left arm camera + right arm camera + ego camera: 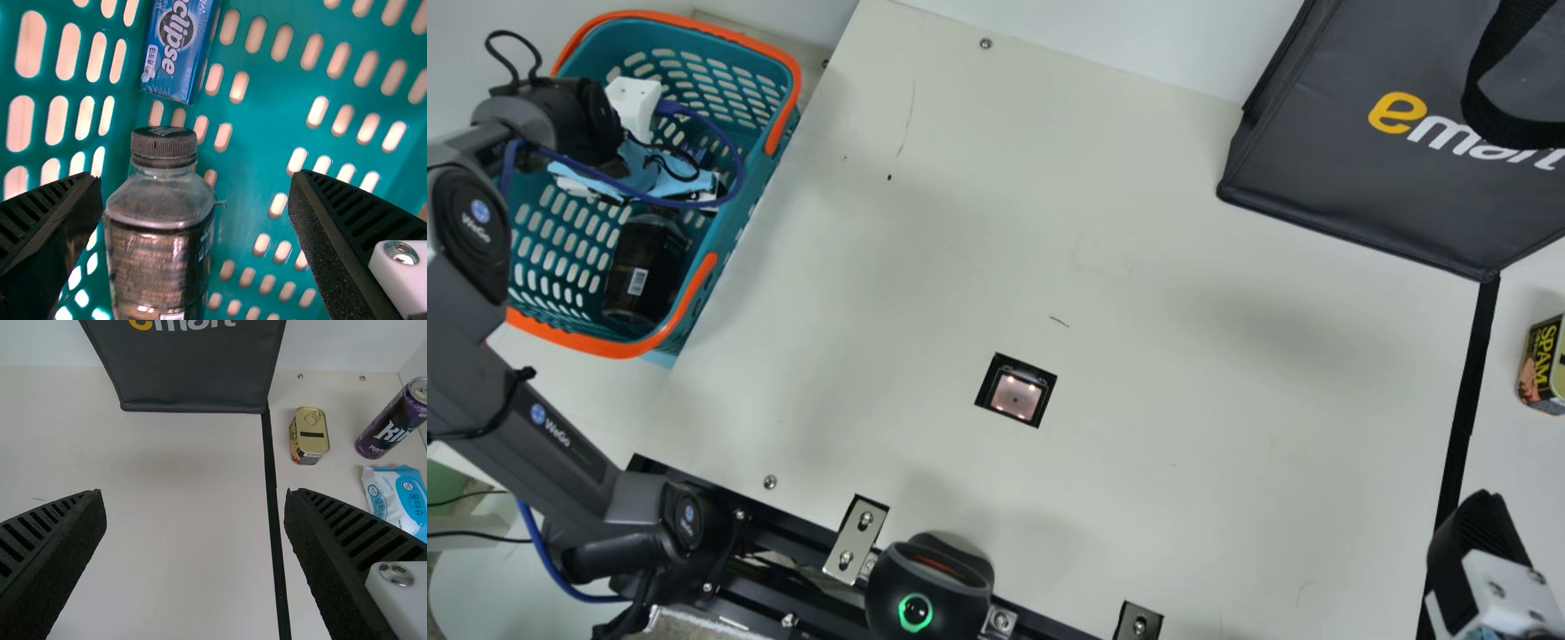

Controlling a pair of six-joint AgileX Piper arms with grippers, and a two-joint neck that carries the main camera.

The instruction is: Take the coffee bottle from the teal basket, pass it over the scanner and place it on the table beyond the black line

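The coffee bottle (645,271) is held in the near part of the teal basket (596,345), its long axis set roughly near to far, cap toward the far side. The left hand (197,189) is spread wide, and nothing is gripped; by it the bottle is more easily reached than by the right hand (193,507), which is also spread, beside the black line (1461,427). A nearward shift, with the body centred between the fingers, seems called for.
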